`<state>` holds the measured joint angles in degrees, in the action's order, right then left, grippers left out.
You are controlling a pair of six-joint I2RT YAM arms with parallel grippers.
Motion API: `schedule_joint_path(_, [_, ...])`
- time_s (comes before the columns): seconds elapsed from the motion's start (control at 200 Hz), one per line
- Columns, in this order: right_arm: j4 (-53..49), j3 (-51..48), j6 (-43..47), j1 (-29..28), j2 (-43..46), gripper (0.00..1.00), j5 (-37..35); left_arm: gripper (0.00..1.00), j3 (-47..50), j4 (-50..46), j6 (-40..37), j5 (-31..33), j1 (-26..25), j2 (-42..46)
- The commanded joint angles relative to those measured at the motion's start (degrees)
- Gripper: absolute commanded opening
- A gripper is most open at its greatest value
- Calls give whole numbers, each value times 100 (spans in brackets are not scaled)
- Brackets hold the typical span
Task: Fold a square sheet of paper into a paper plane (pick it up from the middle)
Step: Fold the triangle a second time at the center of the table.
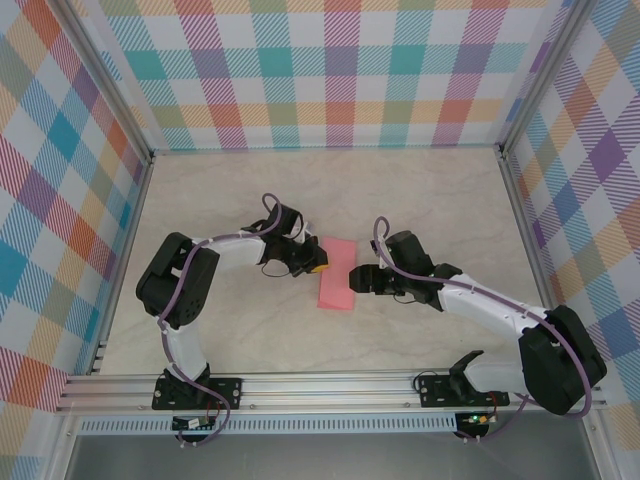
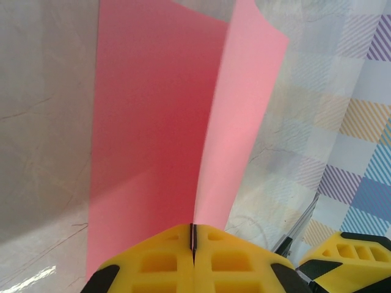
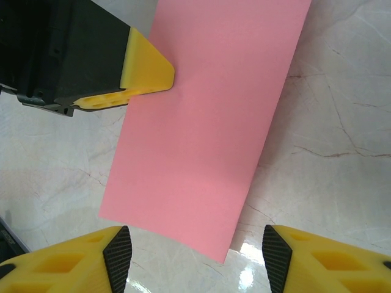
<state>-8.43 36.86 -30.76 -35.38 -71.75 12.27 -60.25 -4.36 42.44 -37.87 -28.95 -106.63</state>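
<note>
The salmon-pink sheet of paper (image 1: pixel 337 273) lies mid-table as a narrow rectangle, folded in two layers. My left gripper (image 1: pixel 314 265) is at its left long edge, shut on the paper. In the left wrist view the yellow jaws (image 2: pixel 193 235) meet on a thin edge. One layer (image 2: pixel 153 122) lies flat and the other (image 2: pixel 241 110) rises from the pinch. My right gripper (image 1: pixel 357 277) stands open just off the paper's right side. In the right wrist view the paper (image 3: pixel 208 122) lies ahead of the open right gripper (image 3: pixel 195 256), with the left gripper's finger (image 3: pixel 146 67) on its far edge.
The marble-patterned tabletop (image 1: pixel 430 200) is walled by checked panels on three sides, with an aluminium rail (image 1: pixel 330 385) along the near edge carrying both arm bases. Bare table lies behind the paper and to both sides.
</note>
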Motion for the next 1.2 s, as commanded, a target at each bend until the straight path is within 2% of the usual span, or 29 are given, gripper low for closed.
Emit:
schedule_joint_path(0.0, [94, 51, 121, -31, 224, 62, 135, 0, -240, -101, -20, 25, 3, 63])
schedule_joint_path(0.135, [159, 23, 245, -37, 297, 64, 379, 0, -312, -184, -60, 7, -5, -113])
schedule_joint_path(0.28, [222, 48, 363, -220, 273, 64, 223, 0, -338, -213, -60, 30, -5, -207])
schedule_joint_path(0.455, [-127, 425, 745, -664, -210, 59, -31, 10, -400, -284, -111, -5, -14, -286])
schedule_joint_path(0.72, [-527, 854, 1228, -1343, -710, 63, -749, 15, -488, -364, -179, -71, -49, -337])
schedule_joint_path(0.985, [-932, 1387, 1597, -2082, -1351, 69, -1991, 16, -558, -421, -196, -97, -67, -358])
schedule_joint_path(1.195, [-1077, 1762, 1645, -2445, -1901, 71, -2773, 17, -592, -491, -229, -98, -76, -349])
